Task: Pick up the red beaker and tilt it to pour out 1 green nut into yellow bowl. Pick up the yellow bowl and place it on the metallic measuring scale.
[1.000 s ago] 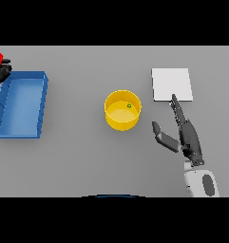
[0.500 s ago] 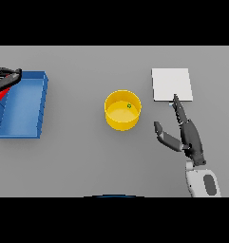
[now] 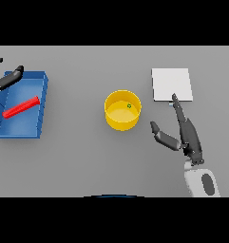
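Desk carries a blue tray at left, where the red beaker lies. Measuring scale sits upper right; yellow bowl, centre, holds the green nut. Right hand, fingers spread, should close squarely on the bowl's rim. Left hand hangs open at left edge.

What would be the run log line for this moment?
red beaker in blue tray | nut in yellow bowl | both hands open

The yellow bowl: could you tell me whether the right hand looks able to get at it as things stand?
Probably yes. The right hand is held open above the table just beside the yellow bowl, thumb towards it, with only bare table between them. The scale sits behind the fingertips, out of the way.
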Controlling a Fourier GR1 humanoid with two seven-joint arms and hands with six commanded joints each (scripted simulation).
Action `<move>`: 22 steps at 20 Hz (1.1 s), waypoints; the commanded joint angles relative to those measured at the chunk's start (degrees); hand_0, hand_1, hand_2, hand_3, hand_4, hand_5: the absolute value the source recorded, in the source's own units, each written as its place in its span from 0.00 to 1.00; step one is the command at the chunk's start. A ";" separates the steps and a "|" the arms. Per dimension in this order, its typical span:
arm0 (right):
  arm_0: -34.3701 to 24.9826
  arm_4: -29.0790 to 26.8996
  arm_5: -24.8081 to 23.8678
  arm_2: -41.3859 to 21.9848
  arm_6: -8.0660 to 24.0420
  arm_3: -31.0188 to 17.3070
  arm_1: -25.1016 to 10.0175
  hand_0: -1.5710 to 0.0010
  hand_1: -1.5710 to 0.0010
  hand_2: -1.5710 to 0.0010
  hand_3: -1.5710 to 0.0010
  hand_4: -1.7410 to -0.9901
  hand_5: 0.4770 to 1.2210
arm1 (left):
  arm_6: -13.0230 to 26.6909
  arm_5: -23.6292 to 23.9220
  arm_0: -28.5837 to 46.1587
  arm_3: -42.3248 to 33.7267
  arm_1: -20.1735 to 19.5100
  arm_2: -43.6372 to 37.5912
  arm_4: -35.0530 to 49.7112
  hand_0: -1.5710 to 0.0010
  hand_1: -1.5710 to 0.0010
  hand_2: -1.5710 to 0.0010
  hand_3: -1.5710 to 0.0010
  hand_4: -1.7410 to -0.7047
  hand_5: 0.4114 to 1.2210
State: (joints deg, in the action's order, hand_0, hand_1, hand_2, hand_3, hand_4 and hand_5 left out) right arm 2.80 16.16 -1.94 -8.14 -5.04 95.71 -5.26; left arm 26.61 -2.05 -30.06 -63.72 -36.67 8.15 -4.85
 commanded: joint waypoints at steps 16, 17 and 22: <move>-26.58 26.87 16.81 -19.50 -4.55 -11.93 -18.72 1.00 1.00 1.00 1.00 0.77 0.22 | -0.83 0.75 2.14 -3.51 1.80 -1.23 3.03 1.00 1.00 1.00 1.00 0.90 0.34; -27.90 27.49 17.63 -20.26 -5.03 -12.84 -18.95 1.00 1.00 1.00 1.00 0.77 0.22 | -0.77 0.56 1.81 -3.07 1.72 -1.22 2.91 1.00 1.00 1.00 1.00 0.90 0.35; -34.26 30.72 20.42 -25.02 -7.52 -20.80 -17.35 1.00 1.00 1.00 1.00 0.78 0.22 | -2.14 0.27 2.98 -3.33 1.59 -1.46 3.29 1.00 1.00 1.00 1.00 0.90 0.35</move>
State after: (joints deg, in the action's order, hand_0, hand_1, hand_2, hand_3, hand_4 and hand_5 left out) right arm -31.45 46.90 18.48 -33.16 -12.37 74.91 -22.58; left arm 24.54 -1.79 -27.05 -67.05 -35.07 6.70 -1.56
